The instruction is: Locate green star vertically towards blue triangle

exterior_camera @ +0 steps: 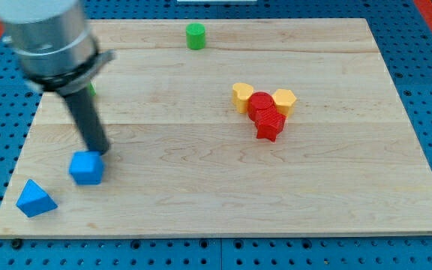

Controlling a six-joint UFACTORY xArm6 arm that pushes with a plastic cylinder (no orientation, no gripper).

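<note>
The blue triangle (35, 199) lies near the board's bottom left corner. A blue cube (86, 168) sits just up and right of it. My tip (100, 152) stands at the cube's upper right edge, touching or nearly touching it. Only a small sliver of green (91, 88) shows at the right edge of the arm, near the view's left; its shape is hidden, so I cannot tell that it is the green star. A green cylinder (195, 35) stands near the view's top centre.
A tight cluster sits right of centre: a yellow block (241, 96), another yellow block (285, 100), a red block (260, 104) and a red block (271, 126). The wooden board (216, 202) rests on a blue perforated surface.
</note>
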